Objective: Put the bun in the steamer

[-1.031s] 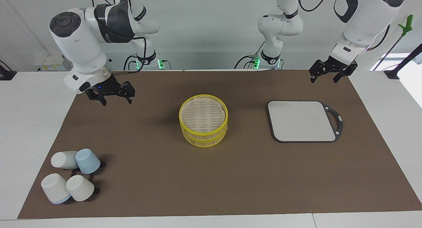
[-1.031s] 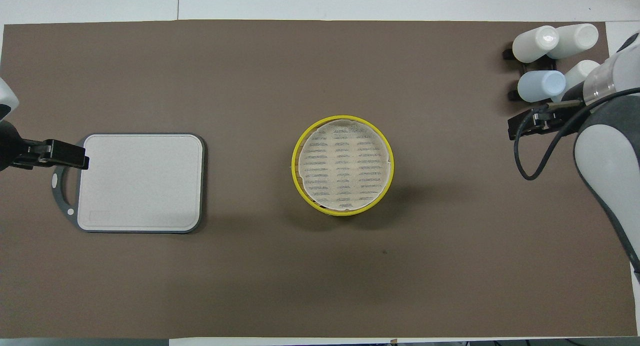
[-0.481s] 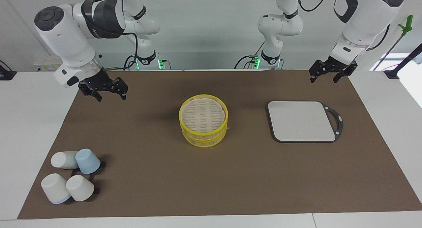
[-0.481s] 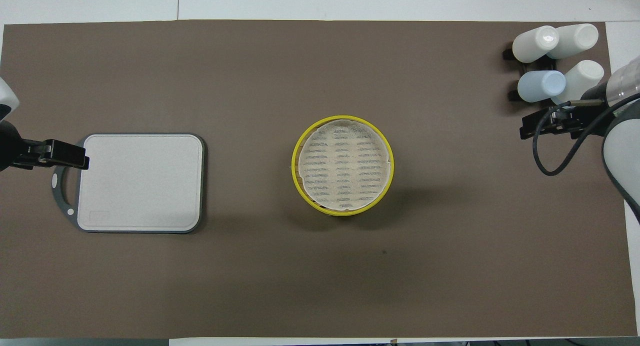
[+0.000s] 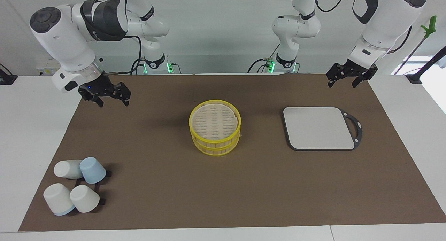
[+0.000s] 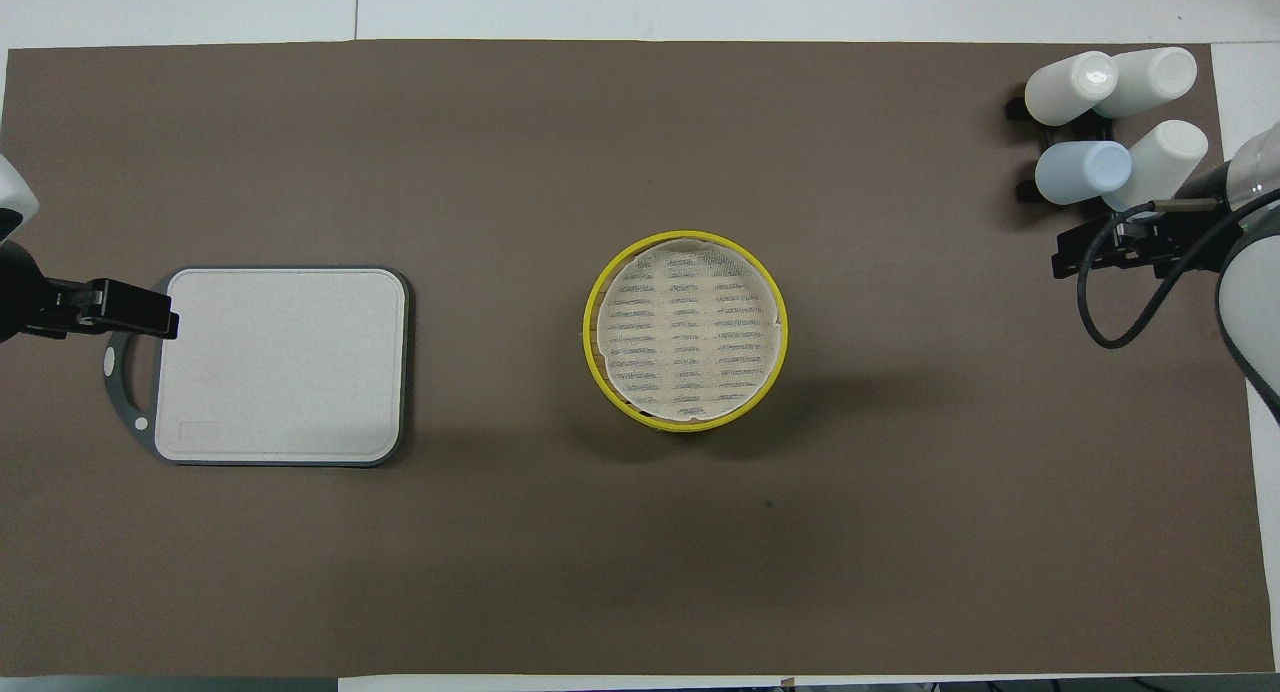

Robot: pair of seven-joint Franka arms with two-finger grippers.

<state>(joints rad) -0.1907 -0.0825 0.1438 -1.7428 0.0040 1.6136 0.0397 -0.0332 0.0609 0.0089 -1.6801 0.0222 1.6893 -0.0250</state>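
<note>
The yellow two-tier steamer (image 5: pixel 215 127) stands in the middle of the brown mat, and its pale slotted top shows in the overhead view (image 6: pixel 686 330). No bun is in view anywhere. My right gripper (image 5: pixel 112 102) hangs open and empty in the air over the mat's edge at the right arm's end, well apart from the steamer; it also shows in the overhead view (image 6: pixel 1110 252). My left gripper (image 5: pixel 342 83) waits open and empty over the mat's corner at the left arm's end, and its tip shows in the overhead view (image 6: pixel 140 312) beside the board's handle.
A grey cutting board (image 5: pixel 318 127) with a dark rim and a handle lies toward the left arm's end (image 6: pixel 280 362). Several pale and light-blue upturned cups (image 5: pixel 75 187) on a black rack stand at the right arm's end, farther from the robots (image 6: pixel 1110 122).
My right gripper has drawn back from the steamer toward the right arm's end of the table. The left arm, steamer, board and cups have not moved.
</note>
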